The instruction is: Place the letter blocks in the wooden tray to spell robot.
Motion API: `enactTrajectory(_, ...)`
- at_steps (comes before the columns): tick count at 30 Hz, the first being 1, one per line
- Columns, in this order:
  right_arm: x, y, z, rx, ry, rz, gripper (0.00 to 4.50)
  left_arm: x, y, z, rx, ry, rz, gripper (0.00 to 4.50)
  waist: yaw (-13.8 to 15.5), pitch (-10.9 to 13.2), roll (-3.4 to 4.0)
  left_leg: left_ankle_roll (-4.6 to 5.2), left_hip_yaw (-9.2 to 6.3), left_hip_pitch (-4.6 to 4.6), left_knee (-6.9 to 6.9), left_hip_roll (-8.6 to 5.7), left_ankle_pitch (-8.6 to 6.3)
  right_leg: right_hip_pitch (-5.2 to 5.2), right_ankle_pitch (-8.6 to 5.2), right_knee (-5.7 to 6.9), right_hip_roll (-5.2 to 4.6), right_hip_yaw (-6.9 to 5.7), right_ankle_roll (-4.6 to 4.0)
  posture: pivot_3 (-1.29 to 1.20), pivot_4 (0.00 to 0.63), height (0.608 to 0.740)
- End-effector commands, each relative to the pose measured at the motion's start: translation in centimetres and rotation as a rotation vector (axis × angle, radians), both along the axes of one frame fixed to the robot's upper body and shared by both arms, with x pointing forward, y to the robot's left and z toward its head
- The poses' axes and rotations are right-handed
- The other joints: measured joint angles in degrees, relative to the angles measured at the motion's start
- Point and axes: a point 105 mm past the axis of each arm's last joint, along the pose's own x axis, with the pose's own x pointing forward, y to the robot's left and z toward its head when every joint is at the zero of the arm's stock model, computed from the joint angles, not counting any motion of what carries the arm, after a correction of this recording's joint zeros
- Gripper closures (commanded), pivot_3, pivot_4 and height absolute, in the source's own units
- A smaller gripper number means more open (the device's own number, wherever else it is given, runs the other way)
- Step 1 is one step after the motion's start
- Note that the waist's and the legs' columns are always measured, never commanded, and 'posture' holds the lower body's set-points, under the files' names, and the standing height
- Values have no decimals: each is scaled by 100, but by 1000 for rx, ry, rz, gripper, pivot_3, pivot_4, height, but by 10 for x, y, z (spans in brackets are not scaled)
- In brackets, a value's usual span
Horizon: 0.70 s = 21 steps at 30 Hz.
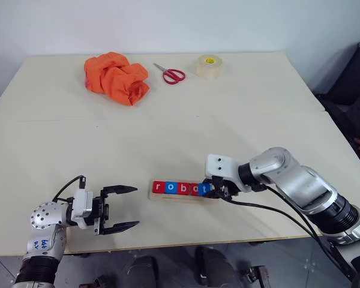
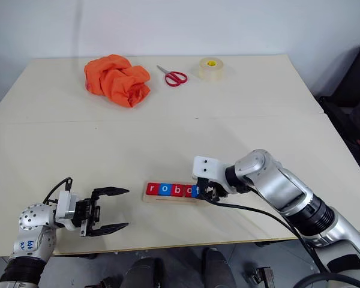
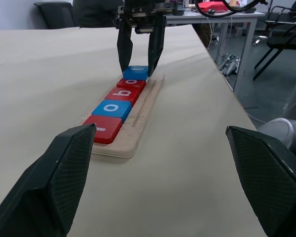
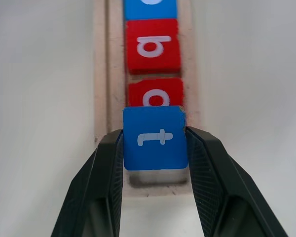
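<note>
The wooden tray lies near the table's front edge. In it, left to right, stand the letter blocks: red r, blue o, red b, red o and blue t. My right gripper is shut on the blue t at the tray's right end, one finger on each side; the block's edge overlaps the red o. My left gripper is open, level, left of the tray and pointing at it, with nothing between its fingers.
At the table's far side lie an orange cloth, red-handled scissors and a roll of clear tape. The front edge of the table runs just below the tray. A dark chair stands off the right side.
</note>
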Motion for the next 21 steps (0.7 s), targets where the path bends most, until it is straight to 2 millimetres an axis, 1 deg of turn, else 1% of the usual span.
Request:
enactTrajectory(1,-2,-8,13,9,-36,-14,3051,0,0,4,0,-28,1,0,1,0,0,0,0,0,0,0,0,0,0,-1,0,0,0,0,150,740)
enactTrajectory(4,-1,-16,10,-14,-35,-34,3051,1,-1,4,-1,-29,-3,0,0,0,0,0,0,0,0,0,0,1,0,-1,0,0,0,0,150,740)
enactTrajectory(8,0,-19,2,-38,-29,-43,3051,3,-2,4,-4,-32,-6,0,-4,0,0,0,0,1,0,0,0,1,0,-1,1,0,0,0,150,740)
enactTrajectory(15,-1,-11,-6,-36,-17,-18,3051,3,-3,4,-5,-36,-5,0,-4,0,0,0,0,0,1,0,0,0,0,0,2,1,0,0,150,740)
enactTrajectory(21,-2,-2,-8,-17,-11,4,3051,1,-2,4,-1,-37,-1,0,-4,0,0,0,0,2,2,0,0,2,0,1,2,0,0,0,150,740)
